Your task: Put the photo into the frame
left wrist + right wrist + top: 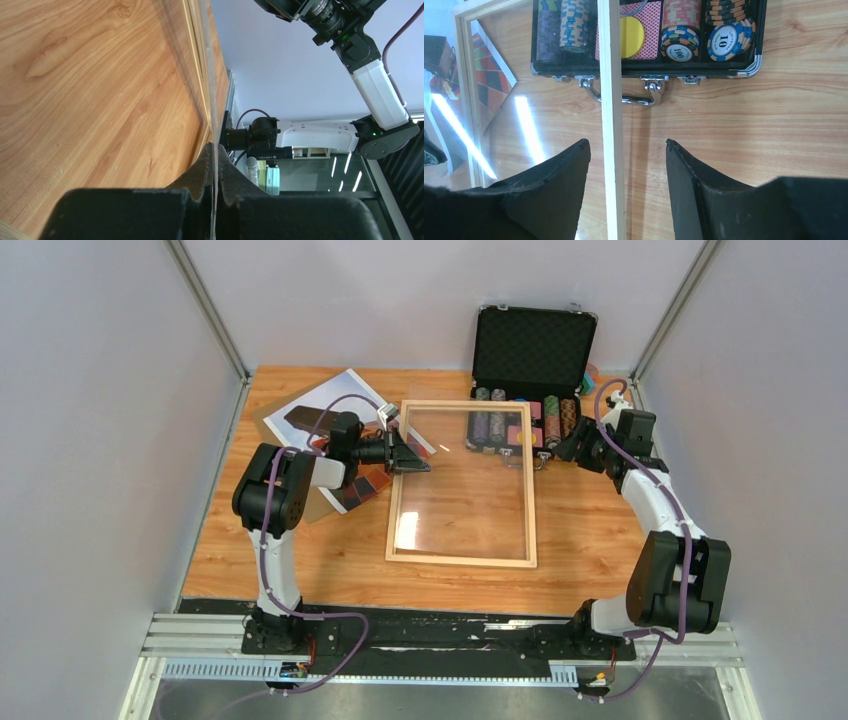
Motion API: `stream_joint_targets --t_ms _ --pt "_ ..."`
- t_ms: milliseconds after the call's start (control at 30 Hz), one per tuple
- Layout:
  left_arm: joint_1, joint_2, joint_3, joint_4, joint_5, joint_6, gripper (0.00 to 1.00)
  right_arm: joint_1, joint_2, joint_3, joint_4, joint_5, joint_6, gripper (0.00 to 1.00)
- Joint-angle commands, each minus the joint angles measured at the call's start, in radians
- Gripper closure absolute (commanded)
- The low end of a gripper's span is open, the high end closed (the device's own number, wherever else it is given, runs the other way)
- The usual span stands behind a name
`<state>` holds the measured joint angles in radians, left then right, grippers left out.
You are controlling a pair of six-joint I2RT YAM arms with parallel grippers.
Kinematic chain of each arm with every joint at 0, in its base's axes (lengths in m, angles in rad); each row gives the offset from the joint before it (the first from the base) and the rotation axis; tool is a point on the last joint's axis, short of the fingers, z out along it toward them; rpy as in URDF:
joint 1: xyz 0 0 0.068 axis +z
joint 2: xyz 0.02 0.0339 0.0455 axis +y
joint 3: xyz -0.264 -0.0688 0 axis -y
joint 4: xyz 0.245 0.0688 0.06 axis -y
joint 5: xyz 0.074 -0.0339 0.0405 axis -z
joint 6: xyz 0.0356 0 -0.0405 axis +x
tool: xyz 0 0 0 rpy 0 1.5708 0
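Light-wood rectangular picture frame (pixel 462 560) with a clear pane lies at the middle of the wooden table (pixel 300 570). Its long axis runs from the table's near edge toward the far edge.

Left gripper (pixel 412 462) sits at the frame's left long rail, toward the frame's far-left corner. Its fingers are closed together on the thin edge of the pane.

Right gripper (pixel 627 142) stands off to the right of the right long rail. Its fingers are apart, with nothing between them, and not clamped.

Large paper photo (pixel 340 400) of a multicoloured balloon lies picture side up toward the table's far-left corner. It rests on a plain brown backing board (pixel 322 504), just left of the frame and partly under the left arm. Its long axis is oblique to the frame's.

Judgement: the left arm is nearer the photo. The photo must travel rightward and turn until its long axis matches the frame's.
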<state>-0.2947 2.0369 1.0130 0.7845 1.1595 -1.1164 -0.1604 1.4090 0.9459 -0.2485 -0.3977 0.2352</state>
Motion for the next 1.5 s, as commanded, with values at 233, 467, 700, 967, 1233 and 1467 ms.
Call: stream_joint_targets --t_ms 233,467,700,967,1233,1467 --pt "-0.016 -0.003 0.048 -0.033 0.014 0.076 1.0 -0.005 0.009 -0.007 0.038 -0.018 0.005 0.44" --pt "-0.018 -0.006 0.062 -0.075 0.011 0.115 1.0 -0.005 0.012 -0.007 0.038 -0.02 0.005 0.44" --pt "-0.02 -0.008 0.081 -0.154 0.005 0.185 1.0 -0.004 0.016 -0.006 0.038 -0.021 0.004 0.44" --pt "-0.02 -0.009 0.107 -0.248 -0.012 0.267 1.0 -0.003 0.027 -0.004 0.038 -0.023 0.005 0.44" --pt "-0.02 -0.01 0.119 -0.335 -0.051 0.334 1.0 -0.004 0.029 -0.004 0.038 -0.026 0.004 0.44" --pt "-0.021 -0.006 0.138 -0.451 -0.094 0.401 1.0 -0.004 0.03 -0.003 0.038 -0.03 0.004 0.44"
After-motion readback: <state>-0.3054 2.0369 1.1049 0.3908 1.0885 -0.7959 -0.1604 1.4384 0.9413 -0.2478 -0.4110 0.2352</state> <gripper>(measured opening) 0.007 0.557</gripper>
